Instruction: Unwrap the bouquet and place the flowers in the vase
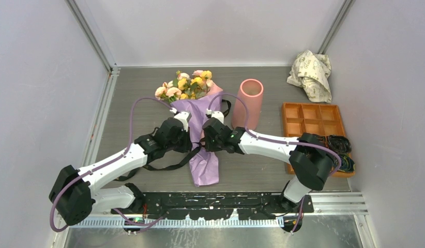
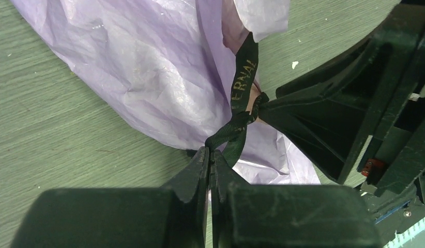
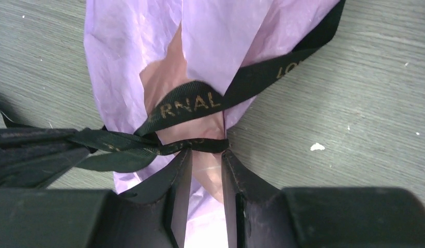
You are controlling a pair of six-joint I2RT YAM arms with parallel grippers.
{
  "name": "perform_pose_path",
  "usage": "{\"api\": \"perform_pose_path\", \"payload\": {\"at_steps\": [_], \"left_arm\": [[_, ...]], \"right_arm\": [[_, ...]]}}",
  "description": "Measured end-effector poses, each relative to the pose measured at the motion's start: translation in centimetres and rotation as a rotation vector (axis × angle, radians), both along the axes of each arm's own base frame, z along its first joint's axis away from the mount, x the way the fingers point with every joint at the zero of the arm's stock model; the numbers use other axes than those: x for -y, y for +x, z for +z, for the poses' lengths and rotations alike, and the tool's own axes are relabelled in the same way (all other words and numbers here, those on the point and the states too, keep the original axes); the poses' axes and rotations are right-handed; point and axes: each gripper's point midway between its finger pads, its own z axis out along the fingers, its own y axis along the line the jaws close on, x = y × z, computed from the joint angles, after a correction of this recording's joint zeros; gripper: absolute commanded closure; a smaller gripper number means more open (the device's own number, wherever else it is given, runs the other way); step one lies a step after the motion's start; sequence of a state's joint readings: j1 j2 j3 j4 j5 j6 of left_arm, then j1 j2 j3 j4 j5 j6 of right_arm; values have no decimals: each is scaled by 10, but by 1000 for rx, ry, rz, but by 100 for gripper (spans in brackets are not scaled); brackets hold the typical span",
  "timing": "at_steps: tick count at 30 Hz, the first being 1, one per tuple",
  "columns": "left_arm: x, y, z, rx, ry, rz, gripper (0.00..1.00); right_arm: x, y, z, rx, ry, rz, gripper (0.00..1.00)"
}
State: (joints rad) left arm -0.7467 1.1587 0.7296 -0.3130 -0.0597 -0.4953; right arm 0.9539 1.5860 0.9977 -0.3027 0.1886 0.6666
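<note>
The bouquet (image 1: 206,156) lies on the table in its lilac paper cone, with the flowers (image 1: 185,87) pointing to the far side. The salmon vase (image 1: 249,103) stands upright to its right. Both grippers meet at the cone's tied neck. My left gripper (image 1: 190,139) (image 2: 210,151) is shut on a strand of the black ribbon (image 2: 244,77) just below the knot. Opposite it, my right gripper (image 1: 203,138) (image 3: 205,154) is partly open at the bouquet's narrow neck (image 3: 208,129), with the lettered ribbon (image 3: 187,106) crossing just above its fingertips. Loose ribbon tails trail on the table.
An orange compartment tray (image 1: 290,111) sits at the right, with dark cables (image 1: 338,144) in its near cells. Crumpled printed white paper (image 1: 311,75) lies in the far right corner. Grey walls close in the table on three sides.
</note>
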Motion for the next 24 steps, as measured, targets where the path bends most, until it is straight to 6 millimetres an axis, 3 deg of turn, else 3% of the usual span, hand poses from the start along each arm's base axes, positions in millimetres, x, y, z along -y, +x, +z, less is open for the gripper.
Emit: {"api": "perform_pose_path", "payload": {"at_steps": [11,19,24], "left_arm": [[0,-2,-3,-15,-10,11,96],[0,-1,-4,-14,-6,14,96],[-1,1,-9,-21,10,22,96]], "right_arm": [[-30,16,-10,-3,15,29,67],[-33,12,-12,-8,8,46,64],[-31,9,-2,9,22,58,64]]}}
